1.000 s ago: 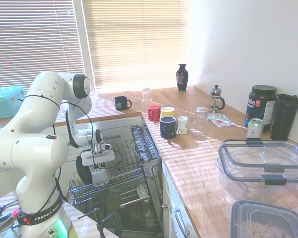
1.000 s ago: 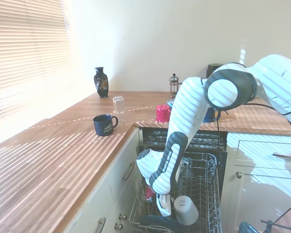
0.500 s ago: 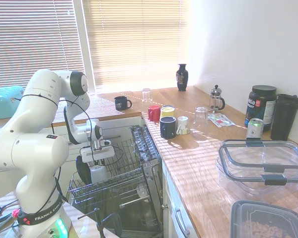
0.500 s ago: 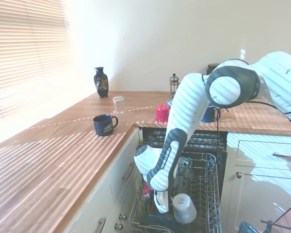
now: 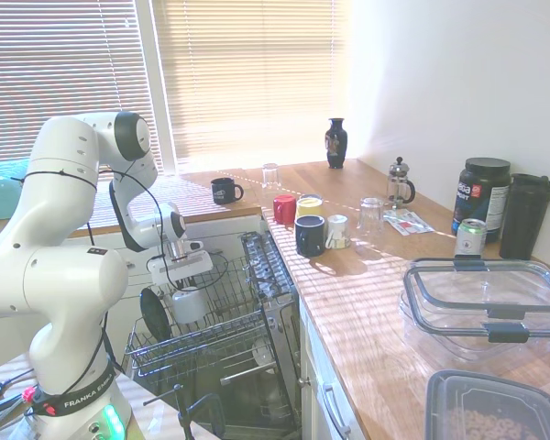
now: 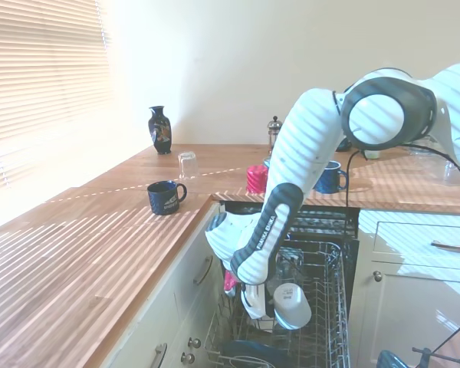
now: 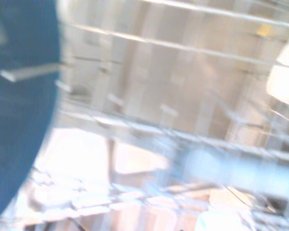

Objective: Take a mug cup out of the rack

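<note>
Gripper: the gripper [image 5: 185, 291] points down over the rack and its fingers pinch the mug cup; in the second exterior view the gripper [image 6: 262, 307] sits just beside the cup, partly hidden by the arm
Mug cup: the white mug cup [image 5: 189, 304] hangs tilted from the gripper, above the wires of the rack; in the second exterior view the mug cup [image 6: 291, 305] turns its open mouth toward the camera
Rack: the grey wire rack [image 5: 222, 332] is pulled out from the dishwasher, below the edge of the counter; in the second exterior view the rack [image 6: 331, 307] stands under the arm
Dark plate: a dark round plate [image 5: 154, 315] stands upright in the left part of the rack, just beside the mug cup; in the wrist view a large blurred blue shape [image 7: 17, 110] fills one side, maybe this plate, I cannot tell
Wrist view: blurred wires of the rack [image 7: 183, 139], nothing more is clear
Counter: the wooden counter [image 5: 376, 293] runs to the right of the rack
On the counter, far: a navy mug [image 5: 225, 190], a clear glass [image 5: 270, 174] and a dark vase [image 5: 336, 143]
On the counter, middle: a red cup [image 5: 284, 209], a yellow cup [image 5: 309, 205], a dark blue mug [image 5: 310, 235] and a small white cup [image 5: 337, 231], all near together
On the counter, near: a clear plastic container [image 5: 486, 307]
</note>
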Controlling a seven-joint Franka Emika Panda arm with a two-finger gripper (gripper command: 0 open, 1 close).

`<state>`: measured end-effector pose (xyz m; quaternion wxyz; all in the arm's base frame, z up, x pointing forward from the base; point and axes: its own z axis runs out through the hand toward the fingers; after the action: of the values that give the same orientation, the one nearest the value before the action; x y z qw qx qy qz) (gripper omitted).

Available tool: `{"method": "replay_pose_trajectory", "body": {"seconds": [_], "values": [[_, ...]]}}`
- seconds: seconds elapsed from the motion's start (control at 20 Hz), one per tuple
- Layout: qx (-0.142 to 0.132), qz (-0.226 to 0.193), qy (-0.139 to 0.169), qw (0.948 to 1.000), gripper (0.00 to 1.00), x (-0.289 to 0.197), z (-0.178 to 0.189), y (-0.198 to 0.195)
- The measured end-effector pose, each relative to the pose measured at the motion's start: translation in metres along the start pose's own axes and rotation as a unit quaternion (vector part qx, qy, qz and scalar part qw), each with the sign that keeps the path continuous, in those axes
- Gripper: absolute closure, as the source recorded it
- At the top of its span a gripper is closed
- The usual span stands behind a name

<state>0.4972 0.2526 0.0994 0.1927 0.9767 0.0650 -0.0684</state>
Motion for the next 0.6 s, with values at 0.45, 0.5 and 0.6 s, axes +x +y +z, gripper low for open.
{"method": "replay_pose_trajectory", "body": {"seconds": [0.45,0.5,0.6], "values": [[-0.014,0.049,0.033,0.9982,1.0,-0.012,-0.089,0.073],[-0.013,0.058,0.038,0.9975,1.0,-0.013,-0.106,0.086],[-0.008,0.078,0.048,0.9957,1.0,-0.014,-0.139,0.114]]}}
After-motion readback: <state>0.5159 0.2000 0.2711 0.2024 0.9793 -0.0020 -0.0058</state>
